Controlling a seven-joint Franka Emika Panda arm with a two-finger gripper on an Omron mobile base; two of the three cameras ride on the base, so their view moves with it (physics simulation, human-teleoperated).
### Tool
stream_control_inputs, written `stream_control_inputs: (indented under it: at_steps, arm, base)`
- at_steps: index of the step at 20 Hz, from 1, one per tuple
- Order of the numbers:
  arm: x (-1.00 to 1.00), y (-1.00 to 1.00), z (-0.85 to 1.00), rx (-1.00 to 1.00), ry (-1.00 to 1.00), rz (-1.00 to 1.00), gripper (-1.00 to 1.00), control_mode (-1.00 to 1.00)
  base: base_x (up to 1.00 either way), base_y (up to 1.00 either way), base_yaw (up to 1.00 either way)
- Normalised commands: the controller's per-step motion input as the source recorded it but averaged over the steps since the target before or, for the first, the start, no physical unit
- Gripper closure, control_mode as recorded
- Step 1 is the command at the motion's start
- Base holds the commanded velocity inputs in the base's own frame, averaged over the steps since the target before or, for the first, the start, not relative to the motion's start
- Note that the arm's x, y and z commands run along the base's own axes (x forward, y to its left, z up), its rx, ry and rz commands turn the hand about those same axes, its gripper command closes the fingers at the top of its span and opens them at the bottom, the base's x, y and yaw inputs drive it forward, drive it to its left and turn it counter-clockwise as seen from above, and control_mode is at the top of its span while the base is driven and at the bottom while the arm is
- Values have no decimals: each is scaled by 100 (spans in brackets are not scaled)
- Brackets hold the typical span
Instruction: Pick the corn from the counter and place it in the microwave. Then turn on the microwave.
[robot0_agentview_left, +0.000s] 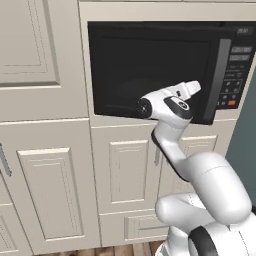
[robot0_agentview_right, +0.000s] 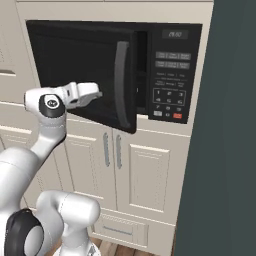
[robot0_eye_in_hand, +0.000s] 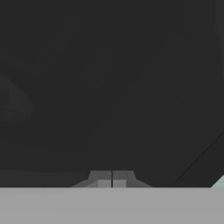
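The microwave (robot0_agentview_left: 150, 65) is a black box built into cream cabinetry. Its dark glass door (robot0_agentview_right: 80, 65) stands a little ajar, the curved grey handle (robot0_agentview_right: 120, 80) swung out from the keypad (robot0_agentview_right: 170, 85) with its red button (robot0_agentview_right: 177, 116). My gripper (robot0_agentview_right: 99, 93) is shut with nothing in it and points at the outside of the door glass, close to it or touching. In the hand view the gripper (robot0_eye_in_hand: 112, 183) has its tips pressed together right before dark glass. From the left, the gripper (robot0_agentview_left: 199, 87) lies over the door's lower right part. The corn is hidden and the counter is out of view.
Cream panelled cabinet doors (robot0_agentview_right: 145, 175) with grey handles (robot0_agentview_right: 106, 149) lie below the microwave, and a drawer front (robot0_agentview_left: 145, 227) sits lower down. A tall cabinet (robot0_agentview_left: 40, 100) stands to the left. A dark teal wall (robot0_agentview_right: 225, 150) closes off the right side.
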Motion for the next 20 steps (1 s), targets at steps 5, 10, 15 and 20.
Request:
stream_control_inputs:
  at_steps: [5,10,15,20]
  arm:
    - [21,-4,11,0,-1,5,100,-100]
    - [20,-6,9,0,-1,6,100,-100]
    - [15,-4,4,0,-2,7,100,-100]
    - [16,-5,1,0,0,9,100,-100]
  base:
    - [0,0,0]
    - [0,0,0]
    - [0,0,0]
    - [0,0,0]
